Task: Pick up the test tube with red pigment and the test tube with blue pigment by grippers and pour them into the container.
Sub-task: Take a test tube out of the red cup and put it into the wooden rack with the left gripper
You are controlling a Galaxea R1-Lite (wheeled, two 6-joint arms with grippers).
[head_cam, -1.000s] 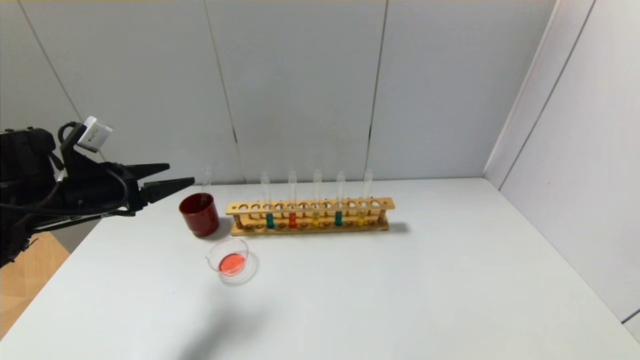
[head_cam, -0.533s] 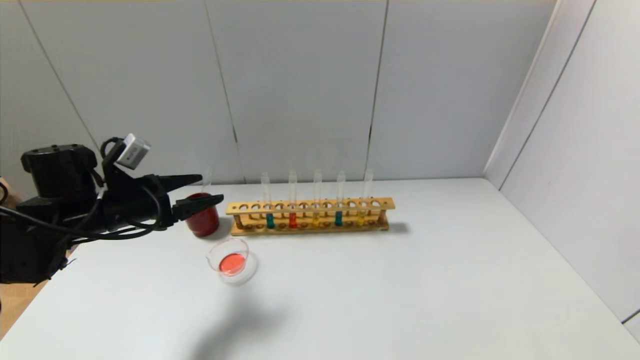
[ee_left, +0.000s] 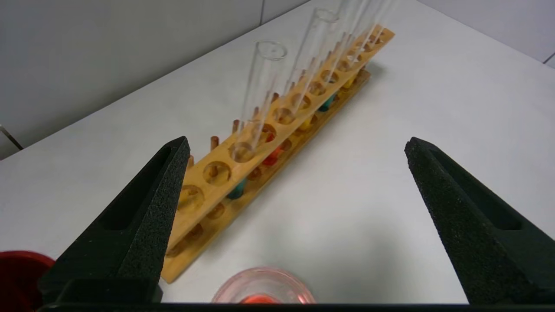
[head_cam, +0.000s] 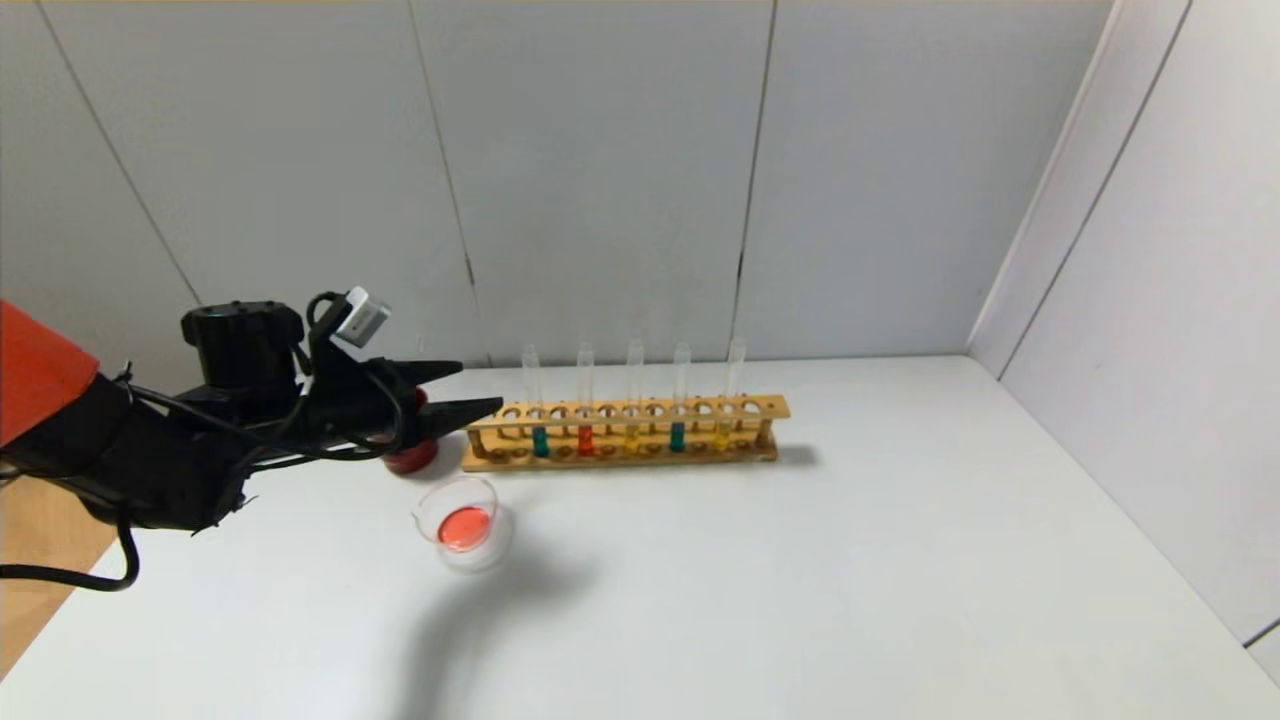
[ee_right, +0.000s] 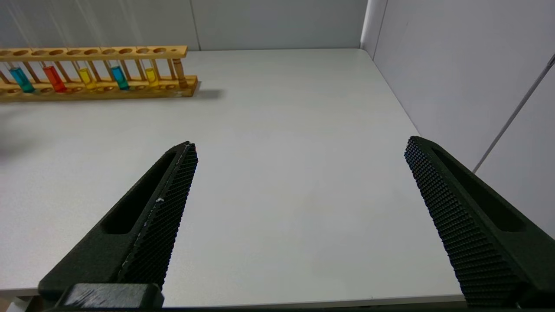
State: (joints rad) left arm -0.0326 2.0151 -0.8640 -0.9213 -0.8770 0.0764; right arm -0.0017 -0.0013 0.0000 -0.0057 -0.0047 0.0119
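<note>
Wooden rack (head_cam: pixel 620 432); clear glass container (head_cam: pixel 458 520); matt white table (head_cam: pixel 800 580); rough, grainy black left end effector (ee_left: pixel 295 145).

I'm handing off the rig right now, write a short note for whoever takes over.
Left tool: open, empty, in the air at the left end of the wooden tube rack, in front of the dark red cup.
Right tool: open, empty, above bare table, away from the rack.
Clear glass dish holds red liquid.
Rack holds two teal-blue tubes, one orange-red, two yellow.
Left: pour blue into the dish.
</note>
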